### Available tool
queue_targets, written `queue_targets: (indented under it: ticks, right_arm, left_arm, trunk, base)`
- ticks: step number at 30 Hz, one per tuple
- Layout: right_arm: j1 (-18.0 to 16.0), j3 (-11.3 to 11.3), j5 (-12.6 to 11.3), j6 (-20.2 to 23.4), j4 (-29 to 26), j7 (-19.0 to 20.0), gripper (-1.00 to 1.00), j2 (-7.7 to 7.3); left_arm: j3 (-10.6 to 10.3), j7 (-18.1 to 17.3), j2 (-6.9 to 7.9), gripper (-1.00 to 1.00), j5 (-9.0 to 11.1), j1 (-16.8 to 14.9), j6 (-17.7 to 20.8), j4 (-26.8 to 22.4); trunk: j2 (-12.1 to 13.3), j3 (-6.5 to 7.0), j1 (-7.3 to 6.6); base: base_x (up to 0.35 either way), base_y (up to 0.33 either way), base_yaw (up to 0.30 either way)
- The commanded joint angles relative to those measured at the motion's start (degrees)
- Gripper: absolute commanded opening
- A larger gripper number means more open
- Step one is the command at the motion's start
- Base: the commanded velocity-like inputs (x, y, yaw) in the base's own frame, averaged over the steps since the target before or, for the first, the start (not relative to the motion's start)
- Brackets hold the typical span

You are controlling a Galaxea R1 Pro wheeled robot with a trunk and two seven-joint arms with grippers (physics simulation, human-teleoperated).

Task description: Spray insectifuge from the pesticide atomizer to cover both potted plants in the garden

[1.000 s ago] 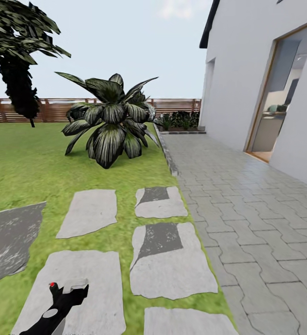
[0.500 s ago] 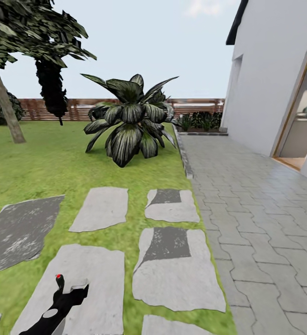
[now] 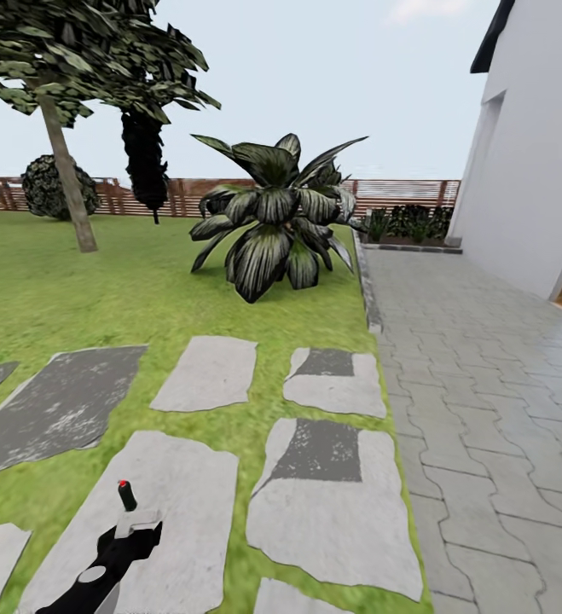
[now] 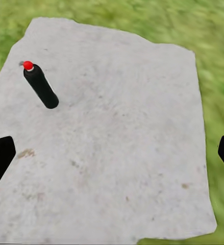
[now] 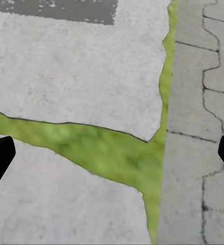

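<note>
Your target, the slim black spray bottle with a small red cap (image 4: 40, 86), sits on a large pale grey stepping stone (image 4: 142, 102) set in the green lawn (image 3: 59, 290). In the head view it appears to stand upright just ahead of your left gripper (image 4: 112, 155) and apart from it. That gripper's two black fingers are spread wide with nothing between them. The right gripper (image 5: 112, 153) is likewise wide apart and empty, hanging over another grey slab, a strip of grass and the edge of the grey paved walk (image 3: 485, 384). Expect the bottle to be light, rigid and smooth-walled, so it will likely tip or roll off at a glancing touch and could slip in a loose pinch. Its narrow foot on the hard stone gives it little stability. Take it across the middle of the cylindrical body, below the red cap. Bring one finger down on each side before you close, and keep the nozzle end free for spraying. The bottle is the one container here. Its wall is opaque, so you cannot tell how full it is; hold it near upright once lifted. Further off stand a big striped broad-leaved bush (image 3: 276, 213) and a brown slatted fence (image 3: 187, 196); neither is what you are to spray.
</note>
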Motion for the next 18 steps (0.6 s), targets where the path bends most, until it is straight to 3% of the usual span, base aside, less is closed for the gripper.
queue_targets:
  ticks: [1, 5, 12, 18]
  right_arm:
    - [0.0, 0.0, 0.0, -0.2, 0.0, 0.0, 1.0, -0.01]
    - [0.0, 0.0, 0.0, -0.2, 0.0, 0.0, 1.0, -0.01]
    - [0.0, 0.0, 0.0, -0.2, 0.0, 0.0, 1.0, -0.01]
    - [0.0, 0.0, 0.0, -0.2, 0.0, 0.0, 1.0, -0.01]
  left_arm:
    - [0.1, 0.0, -0.02, 1.0, 0.1, -0.1, -0.2, 0.1]
    - [0.1, 0.0, -0.02, 1.0, 0.1, -0.1, -0.2, 0.1]
    - [0.1, 0.0, -0.02, 1.0, 0.1, 0.0, -0.5, 0.1]
    - [0.6, 0.0, -0.02, 1.0, 1.1, 0.5, -5.9, 0.7]
  trunk:
    - [0.0, -0.05, 0.0]
    - [0.0, -0.05, 0.0]
    - [0.0, -0.05, 0.0]
    - [0.0, -0.05, 0.0]
  base:
    - [0.151, -0.242, 0.277]
    - [0.168, -0.193, 0.277]
    - [0.054, -0.03, 0.276]
    - [0.002, -0.001, 0.277]
